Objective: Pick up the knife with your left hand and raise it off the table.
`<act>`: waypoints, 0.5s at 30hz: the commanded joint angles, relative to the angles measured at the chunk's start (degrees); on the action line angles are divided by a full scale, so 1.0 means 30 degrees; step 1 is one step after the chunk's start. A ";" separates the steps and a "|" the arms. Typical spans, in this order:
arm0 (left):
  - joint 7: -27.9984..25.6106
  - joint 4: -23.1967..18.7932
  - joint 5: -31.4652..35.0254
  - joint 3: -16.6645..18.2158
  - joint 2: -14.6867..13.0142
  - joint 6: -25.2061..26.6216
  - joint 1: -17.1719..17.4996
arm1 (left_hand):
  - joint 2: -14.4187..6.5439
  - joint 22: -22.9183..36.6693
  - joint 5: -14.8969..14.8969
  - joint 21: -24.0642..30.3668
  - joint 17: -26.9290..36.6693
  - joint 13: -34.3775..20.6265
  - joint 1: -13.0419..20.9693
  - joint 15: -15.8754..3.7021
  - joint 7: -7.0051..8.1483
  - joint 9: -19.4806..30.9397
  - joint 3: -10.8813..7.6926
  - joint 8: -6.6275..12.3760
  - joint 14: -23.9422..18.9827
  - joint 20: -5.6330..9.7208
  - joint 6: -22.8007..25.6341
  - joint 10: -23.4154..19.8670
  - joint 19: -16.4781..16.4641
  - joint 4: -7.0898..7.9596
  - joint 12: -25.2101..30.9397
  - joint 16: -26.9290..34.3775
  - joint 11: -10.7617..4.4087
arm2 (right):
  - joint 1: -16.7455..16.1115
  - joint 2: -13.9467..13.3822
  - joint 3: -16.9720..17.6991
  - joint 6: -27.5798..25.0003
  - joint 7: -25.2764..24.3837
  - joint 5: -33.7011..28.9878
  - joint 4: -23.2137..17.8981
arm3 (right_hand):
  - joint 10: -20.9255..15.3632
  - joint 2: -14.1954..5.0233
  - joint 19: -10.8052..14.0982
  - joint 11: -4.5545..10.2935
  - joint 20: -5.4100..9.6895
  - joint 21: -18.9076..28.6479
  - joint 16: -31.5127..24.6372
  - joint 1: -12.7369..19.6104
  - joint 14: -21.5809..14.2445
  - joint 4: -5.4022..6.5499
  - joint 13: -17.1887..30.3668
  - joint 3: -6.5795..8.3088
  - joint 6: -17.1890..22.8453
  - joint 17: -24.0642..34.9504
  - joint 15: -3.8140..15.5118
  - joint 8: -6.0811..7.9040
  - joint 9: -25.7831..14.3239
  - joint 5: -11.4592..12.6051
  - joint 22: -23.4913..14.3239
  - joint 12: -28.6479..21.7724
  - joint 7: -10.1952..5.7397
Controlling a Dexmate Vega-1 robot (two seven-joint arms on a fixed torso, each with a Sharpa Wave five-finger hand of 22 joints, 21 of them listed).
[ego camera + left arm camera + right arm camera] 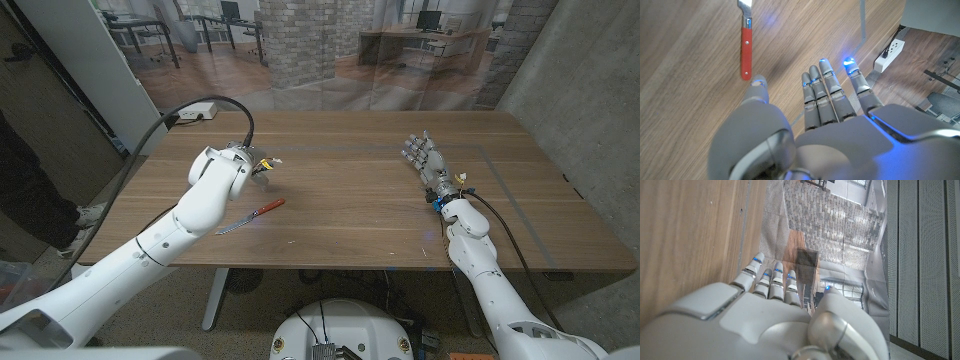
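Knife (252,215) flat on the table (350,190), red handle away from the robot, blade toward it. Lies just beside the left robot hand (825,107), near its thumb, untouched. Fingers straight, spread, grasping nothing.

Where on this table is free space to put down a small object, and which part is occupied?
The widest bare wood lies in the middle of the table, between the knife and the right robot hand. The far strip beyond both hands is also free, up to the white power strip at the far left corner. The crowded part is around the left robot hand and the knife.
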State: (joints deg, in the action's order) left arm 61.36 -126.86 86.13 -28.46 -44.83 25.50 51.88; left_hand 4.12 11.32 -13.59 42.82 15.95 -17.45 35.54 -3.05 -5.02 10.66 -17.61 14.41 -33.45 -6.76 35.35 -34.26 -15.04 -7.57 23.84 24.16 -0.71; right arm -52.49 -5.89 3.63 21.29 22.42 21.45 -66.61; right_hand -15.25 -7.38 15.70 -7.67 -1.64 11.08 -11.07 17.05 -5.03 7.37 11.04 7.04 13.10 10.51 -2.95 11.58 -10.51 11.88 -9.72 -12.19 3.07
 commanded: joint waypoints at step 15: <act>0.0600 0.1265 0.0130 -0.0660 0.0519 -0.0385 -0.0744 | 0.0137 0.0057 0.0011 -0.0402 -0.0243 -0.0187 -0.1107 0.0367 -0.0279 0.0018 0.0540 -0.1199 0.1579 -0.0349 -0.2538 0.1661 0.1055 0.0584 -0.0986 -0.0856 0.0637 | -0.0025 0.0167 0.0131 0.0323 -0.0002 0.0113 0.0333 | -0.0191 0.0014 0.0133 -0.0052 -0.0079 0.0106 0.0001 -0.0231 -0.0181 0.0076 0.0043 -0.0038 0.0175 0.0083 -0.0008 -0.0016 -0.0112 0.0073 -0.0094 0.0081 0.0039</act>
State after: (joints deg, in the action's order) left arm 61.14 -124.45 86.71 -29.29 -43.80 25.18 51.34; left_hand 4.58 11.31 -13.59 42.13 15.15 -17.72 32.96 -2.18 -5.81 10.66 -16.20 11.05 -29.17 -7.70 28.50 -29.83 -12.83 -6.16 21.17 21.81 1.23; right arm -52.56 -5.61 3.79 21.78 22.41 21.59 -66.02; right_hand -15.25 -7.52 15.70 -7.67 -1.64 11.08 -11.07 16.49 -5.02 7.37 11.04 7.04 13.10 10.51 -2.95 11.58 -10.51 11.88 -9.72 -12.19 3.07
